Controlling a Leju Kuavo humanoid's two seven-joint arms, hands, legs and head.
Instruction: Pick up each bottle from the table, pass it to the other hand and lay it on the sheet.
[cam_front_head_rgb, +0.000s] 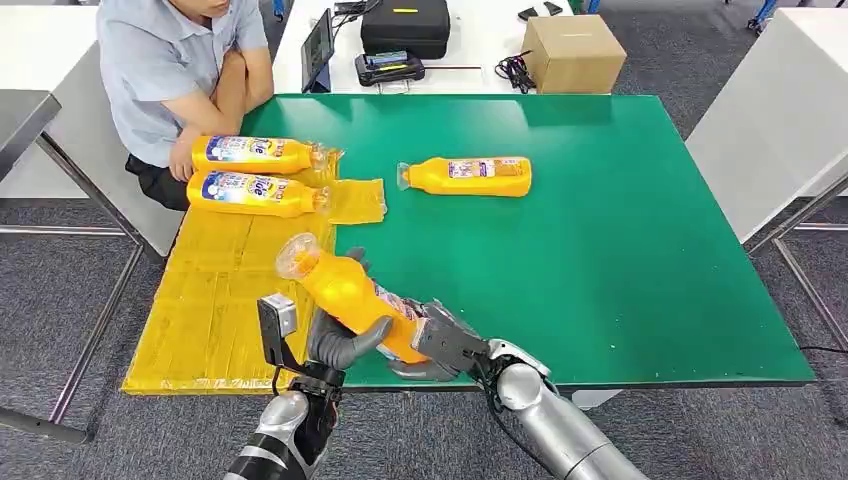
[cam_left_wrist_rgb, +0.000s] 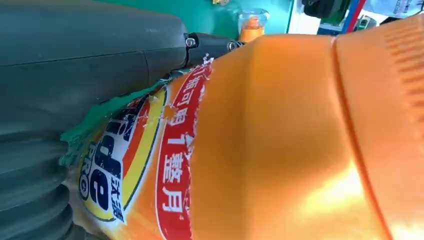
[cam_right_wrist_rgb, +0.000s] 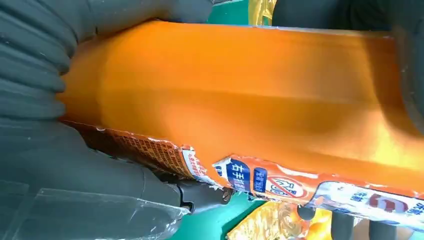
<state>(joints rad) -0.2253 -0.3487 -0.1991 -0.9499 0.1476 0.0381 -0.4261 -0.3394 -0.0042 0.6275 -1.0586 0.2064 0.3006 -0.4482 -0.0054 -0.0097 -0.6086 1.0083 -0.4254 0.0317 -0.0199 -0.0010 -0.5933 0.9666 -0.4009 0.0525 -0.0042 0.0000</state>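
An orange bottle (cam_front_head_rgb: 345, 290) with a clear cap hangs tilted over the table's front edge, cap pointing up and left. My left hand (cam_front_head_rgb: 340, 345) is open around its middle and my right hand (cam_front_head_rgb: 450, 345) grips its base end. Up close, the left hand (cam_left_wrist_rgb: 75, 60) lies along the labelled bottle (cam_left_wrist_rgb: 280, 140), and the right hand (cam_right_wrist_rgb: 75, 165) closes around the bottle (cam_right_wrist_rgb: 250, 90). Two more bottles (cam_front_head_rgb: 255, 154) (cam_front_head_rgb: 255, 193) lie side by side on the yellow sheet (cam_front_head_rgb: 220, 300). Another bottle (cam_front_head_rgb: 470, 176) lies on the green table (cam_front_head_rgb: 620, 250).
A person (cam_front_head_rgb: 170, 60) sits at the far left corner, one hand by the sheet's bottles. Behind the green table are a cardboard box (cam_front_head_rgb: 572, 52), a black case (cam_front_head_rgb: 405, 25) and a tablet (cam_front_head_rgb: 318, 48). White tables flank both sides.
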